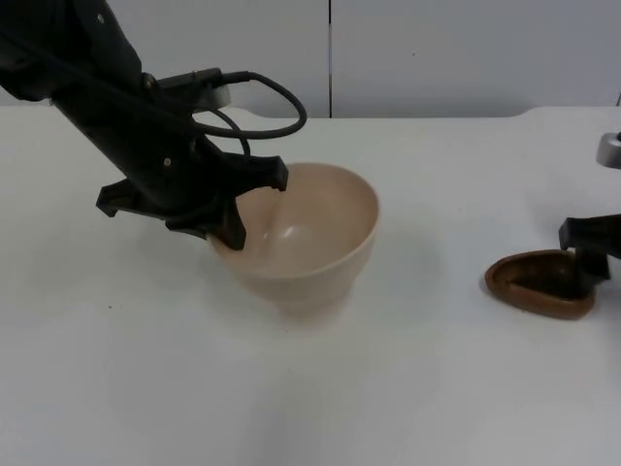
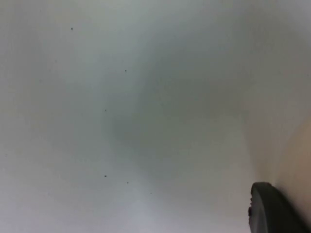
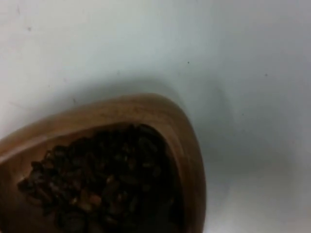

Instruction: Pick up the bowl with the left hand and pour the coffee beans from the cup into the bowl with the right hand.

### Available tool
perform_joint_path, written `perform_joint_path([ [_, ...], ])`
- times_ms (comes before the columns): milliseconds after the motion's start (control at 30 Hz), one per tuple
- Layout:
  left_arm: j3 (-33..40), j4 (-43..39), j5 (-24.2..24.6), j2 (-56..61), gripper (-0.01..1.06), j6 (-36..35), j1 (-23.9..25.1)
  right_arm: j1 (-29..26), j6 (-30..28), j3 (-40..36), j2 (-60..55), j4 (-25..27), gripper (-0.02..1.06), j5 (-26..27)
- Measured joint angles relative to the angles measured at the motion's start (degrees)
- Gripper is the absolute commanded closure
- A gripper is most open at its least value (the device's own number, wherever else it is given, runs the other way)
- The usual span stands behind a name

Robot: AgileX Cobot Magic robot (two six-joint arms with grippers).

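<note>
left hand (image 1: 229, 229) clamped on bowl (image 1: 309, 243) rim; right hand (image 1: 592, 262) closing on cup (image 1: 537, 282).

glossy bowl (image 1: 310, 238), wooden cup (image 1: 539, 283)

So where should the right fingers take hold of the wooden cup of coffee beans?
Probably at the wide rear rim of the wooden cup, coming from the table's right edge, where the right gripper already sits. The cup is shallow and teardrop-shaped, its narrow end pointing toward the bowl, so a rear hold leaves that end free for pouring the coffee beans.
</note>
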State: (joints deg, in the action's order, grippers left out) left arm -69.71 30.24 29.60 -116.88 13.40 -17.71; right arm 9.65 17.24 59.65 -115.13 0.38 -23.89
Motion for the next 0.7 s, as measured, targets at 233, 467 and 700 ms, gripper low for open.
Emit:
perform_joint_path([
  [233,0.0,-0.09,0.0,0.0,1.05,0.0,0.0,0.0,0.11,0.0,0.0,0.0,0.8,0.0],
  [467,0.0,-0.09,0.0,0.0,1.05,0.0,0.0,0.0,0.48,0.0,0.0,0.0,1.05,0.1],
  [700,0.0,-0.09,0.48,0.0,1.05,0.0,0.0,0.0,0.57,0.0,0.0,0.0,1.05,0.1],
])
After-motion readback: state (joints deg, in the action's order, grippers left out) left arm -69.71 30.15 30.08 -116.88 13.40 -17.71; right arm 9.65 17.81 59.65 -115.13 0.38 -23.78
